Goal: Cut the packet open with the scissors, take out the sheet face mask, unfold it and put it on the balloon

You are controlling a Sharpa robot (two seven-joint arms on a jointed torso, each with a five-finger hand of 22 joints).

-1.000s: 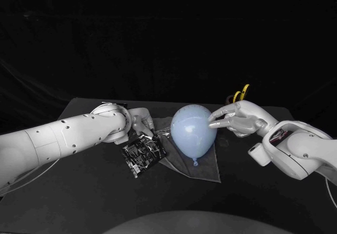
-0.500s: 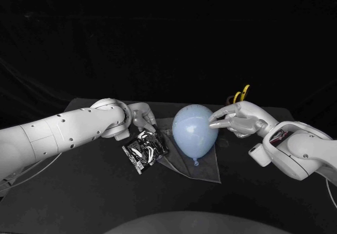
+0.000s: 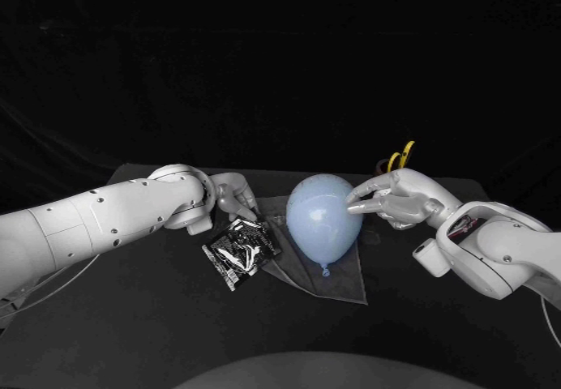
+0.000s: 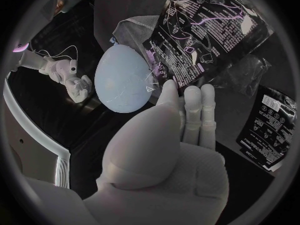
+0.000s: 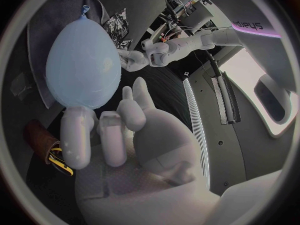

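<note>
A pale blue balloon (image 3: pixel 322 221) lies on a grey translucent sheet (image 3: pixel 333 279) at the table's middle, knot toward me. My right hand (image 3: pixel 391 198) rests its fingertips on the balloon's right side (image 5: pixel 84 65) and grips nothing. My left hand (image 3: pixel 234 197) is just left of the balloon and pinches the top edge of a black printed packet (image 3: pixel 240 250), which hangs tilted below it. In the left wrist view the fingers (image 4: pixel 190 102) meet the packet (image 4: pixel 206 30) at its edge. Yellow-handled scissors (image 3: pixel 401 156) lie behind the right hand.
A second black packet (image 4: pixel 272 127) and a piece of clear film (image 4: pixel 250 70) lie on the table (image 3: pixel 140 324) by the left hand. The scissors (image 5: pixel 55 152) sit close to the right hand's fingers (image 5: pixel 78 135). The table's back edge runs behind the scissors.
My left arm has drawn back and turned a little, and the packet has shifted slightly up and right with it. Neither the balloon nor the right hand has moved.
</note>
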